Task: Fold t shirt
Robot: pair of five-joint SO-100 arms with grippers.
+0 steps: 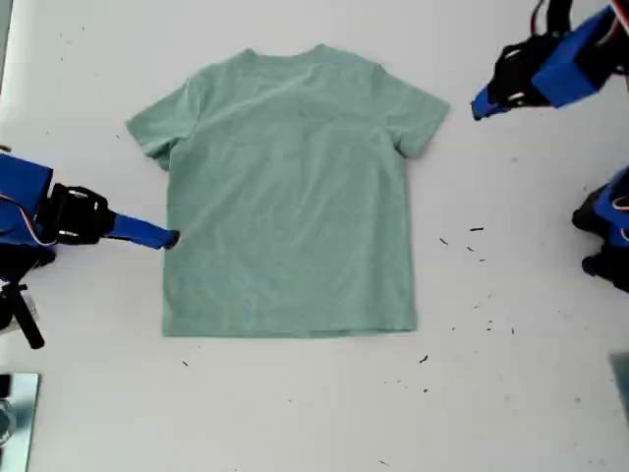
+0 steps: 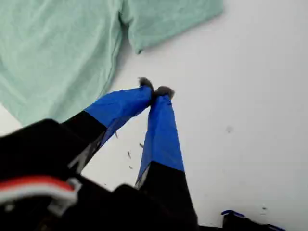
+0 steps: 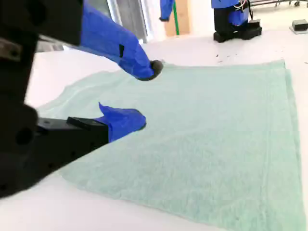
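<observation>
The t shirt [image 1: 290, 192] is laid flat and face down on the white tabletop [image 1: 511, 393], neck toward twelve o'clock of the exterior view and hem toward six, both sleeves spread out. It is fully opened and no fold has been made, which suits a start from the side edges.

The second tool [image 1: 169, 238] is brought in from nine o'clock of the exterior view and is set at the shirt's side seam, about midway down the body. In the second wrist view the second tool [image 3: 142, 98] is seen with its jaws apart, one blue-taped finger just over the cloth edge and the other raised above the fabric [image 3: 216, 144]. No cloth is gripped between them. This placement is judged to be chosen so that the edge can be pinched and carried across the body.

The first tool [image 1: 479, 105] is held near two o'clock of the exterior view, above the bare tabletop and just beside the sleeve on that side. In the first wrist view the first tool [image 2: 155, 91] is closed, tips touching, with nothing between them; the sleeve [image 2: 168, 19] lies ahead of the tips. It is judged to be kept clear, ready for that sleeve or side edge.

Small dark specks [image 1: 476, 230] are scattered on the tabletop around four o'clock.
</observation>
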